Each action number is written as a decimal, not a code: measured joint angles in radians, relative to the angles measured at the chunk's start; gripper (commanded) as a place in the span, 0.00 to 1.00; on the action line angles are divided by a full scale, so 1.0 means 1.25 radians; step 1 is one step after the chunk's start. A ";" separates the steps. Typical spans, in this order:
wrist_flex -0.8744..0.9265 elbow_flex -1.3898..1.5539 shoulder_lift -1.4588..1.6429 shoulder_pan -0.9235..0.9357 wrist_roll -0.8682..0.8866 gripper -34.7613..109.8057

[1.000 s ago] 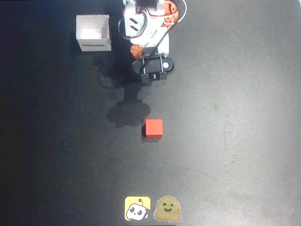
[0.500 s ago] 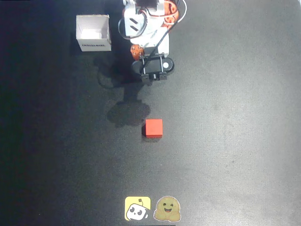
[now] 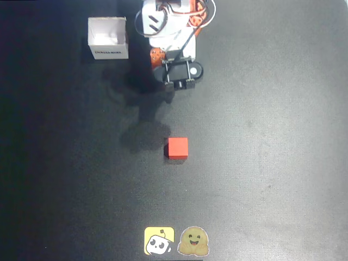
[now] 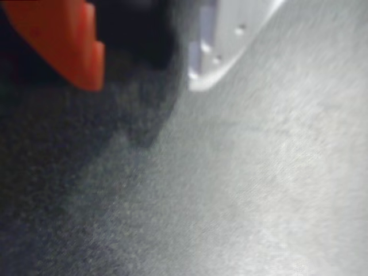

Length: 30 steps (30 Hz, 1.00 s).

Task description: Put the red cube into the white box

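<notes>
Red cube [image 3: 178, 148] sits alone mid-table on the black mat [image 3: 261, 163]; white box [image 3: 108, 37] – dark print on its side, unreadable – stands far left, beside the arm; gripper [image 3: 169, 91] is partly open; two cartoon stickers [image 3: 176, 241] at near edge.

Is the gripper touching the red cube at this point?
Apart. The overhead view shows bare dark table between the gripper and the cube.
</notes>
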 measured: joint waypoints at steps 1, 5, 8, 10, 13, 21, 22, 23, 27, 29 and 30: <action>0.000 -0.040 -0.060 -0.002 0.000 0.33; -0.017 -0.173 -0.259 -0.016 0.000 0.35; -0.058 -0.212 -0.356 -0.018 0.000 0.37; -0.091 -0.232 -0.415 -0.027 0.000 0.38; -0.140 -0.275 -0.511 -0.040 0.000 0.39; -0.211 -0.420 -0.779 -0.067 0.029 0.42; -0.223 -0.425 -0.796 -0.072 0.038 0.43; -0.236 -0.427 -0.810 -0.079 0.043 0.43; -0.277 -0.444 -0.858 -0.102 0.071 0.43; -0.288 -0.457 -0.880 -0.112 0.085 0.43; -0.293 -0.461 -0.888 -0.115 0.087 0.43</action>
